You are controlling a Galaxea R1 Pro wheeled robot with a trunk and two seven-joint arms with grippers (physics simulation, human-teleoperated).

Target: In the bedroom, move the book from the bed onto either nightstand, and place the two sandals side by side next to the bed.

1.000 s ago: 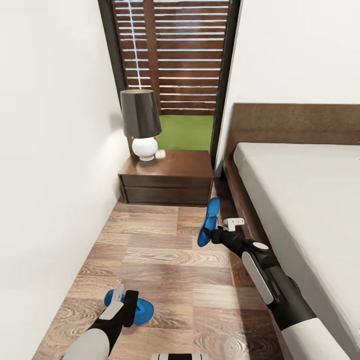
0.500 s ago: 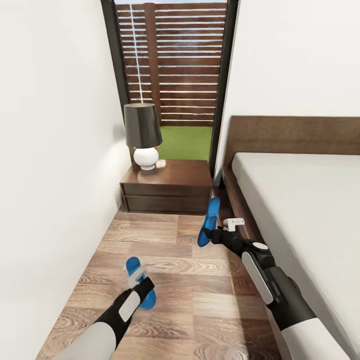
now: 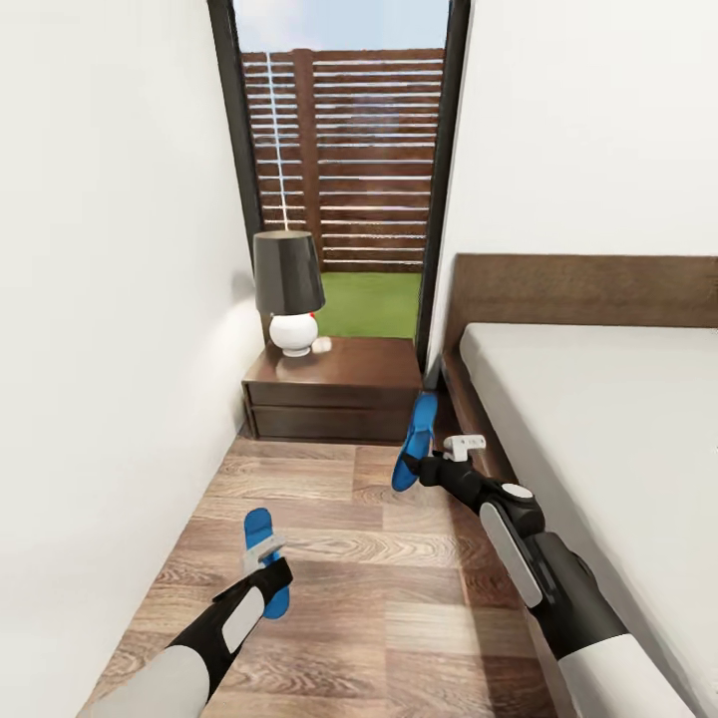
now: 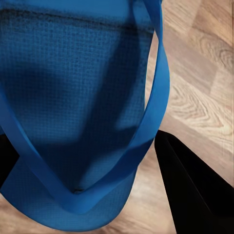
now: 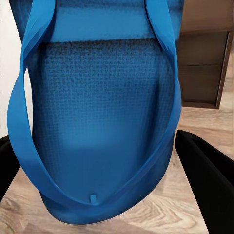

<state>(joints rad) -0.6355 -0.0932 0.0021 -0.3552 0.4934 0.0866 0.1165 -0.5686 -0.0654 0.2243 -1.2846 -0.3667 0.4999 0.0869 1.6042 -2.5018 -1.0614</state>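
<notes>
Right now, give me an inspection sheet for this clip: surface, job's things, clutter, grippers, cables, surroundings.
Surface: wood-plank floor, bare boards between wall and bed.
Job's things: one sandal in the left gripper, the other sandal in the right gripper, both off the floor; nightstand ahead.
Clutter: lamp on the nightstand.
Grippers: both jaws shut on sandals.
Cables: nothing seen.
Surroundings: white walls, window with fence.
</notes>
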